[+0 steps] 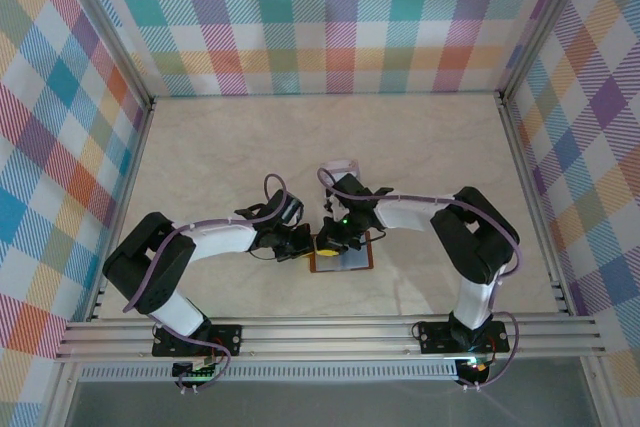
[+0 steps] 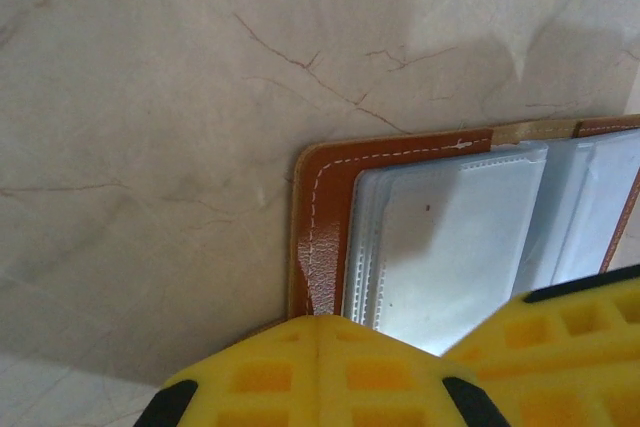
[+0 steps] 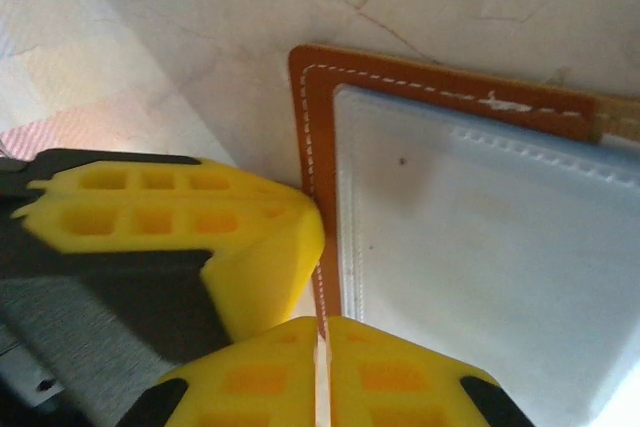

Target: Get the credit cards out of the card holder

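Note:
The card holder point(image 1: 350, 260) lies open on the table, reddish-brown leather point(image 2: 322, 182) framing pale grey-blue pockets point(image 2: 450, 237). No credit card stands out from the pockets. My right gripper point(image 3: 322, 325) is nearly shut over the thin leather border point(image 3: 312, 137) at the holder's left edge, with a narrow gap between its yellow fingertips. My left gripper point(image 2: 318, 319) is shut, its tips resting on that same border. In the right wrist view the left gripper's fingers point(image 3: 200, 217) touch the holder's outer edge. In the top view both grippers, left point(image 1: 299, 245) and right point(image 1: 328, 239), meet at the holder's left side.
The marble tabletop point(image 1: 330, 147) stretches open behind and to both sides of the holder. Plaid walls point(image 1: 60, 127) close in the left, back and right. An aluminium rail point(image 1: 330, 335) runs along the near edge by the arm bases.

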Controlling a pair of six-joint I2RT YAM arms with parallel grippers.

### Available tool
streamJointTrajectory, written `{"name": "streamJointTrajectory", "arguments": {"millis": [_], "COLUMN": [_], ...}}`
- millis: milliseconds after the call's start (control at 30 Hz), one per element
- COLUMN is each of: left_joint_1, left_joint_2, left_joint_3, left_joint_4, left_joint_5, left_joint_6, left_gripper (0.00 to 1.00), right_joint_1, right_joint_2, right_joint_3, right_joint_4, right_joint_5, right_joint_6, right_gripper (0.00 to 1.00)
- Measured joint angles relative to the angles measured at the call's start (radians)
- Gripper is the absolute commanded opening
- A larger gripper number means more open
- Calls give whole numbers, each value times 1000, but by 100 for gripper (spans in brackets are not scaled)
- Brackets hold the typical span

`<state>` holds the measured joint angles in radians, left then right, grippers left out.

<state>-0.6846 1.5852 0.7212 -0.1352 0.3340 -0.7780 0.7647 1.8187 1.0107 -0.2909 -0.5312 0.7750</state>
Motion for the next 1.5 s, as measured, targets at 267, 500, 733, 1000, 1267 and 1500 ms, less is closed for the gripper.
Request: {"name": "streamJointTrajectory", "arguments": {"millis": [267,500,733,1000,1267,1500], "left_joint_1": [0,1,1,1,1,1], "left_joint_2": [-3,-3,-3,-3,-3,-3], "left_joint_3": [-5,-5,-5,-5,-5,-4], "left_joint_4": [7,7,6,6,6,4], "left_joint_5": [2,2,3,3,3,3], "left_joint_6": [-5,-7,-7,-7,-7,-6], "left_gripper": [3,3,3,3,3,3], "right_joint_1": [3,15,23,42,57,62], "right_joint_2": [37,37,37,24,13,-10], "right_joint_3": [8,45,80,113,152,161], "right_joint_4": [2,-62,-127,-206,-315,-408], "right_joint_5": [13,72,133,214,320,407], "right_joint_6": [-2,-31,-60,-85,-110,-126], "right_gripper": [13,20,26,33,37,39]}}
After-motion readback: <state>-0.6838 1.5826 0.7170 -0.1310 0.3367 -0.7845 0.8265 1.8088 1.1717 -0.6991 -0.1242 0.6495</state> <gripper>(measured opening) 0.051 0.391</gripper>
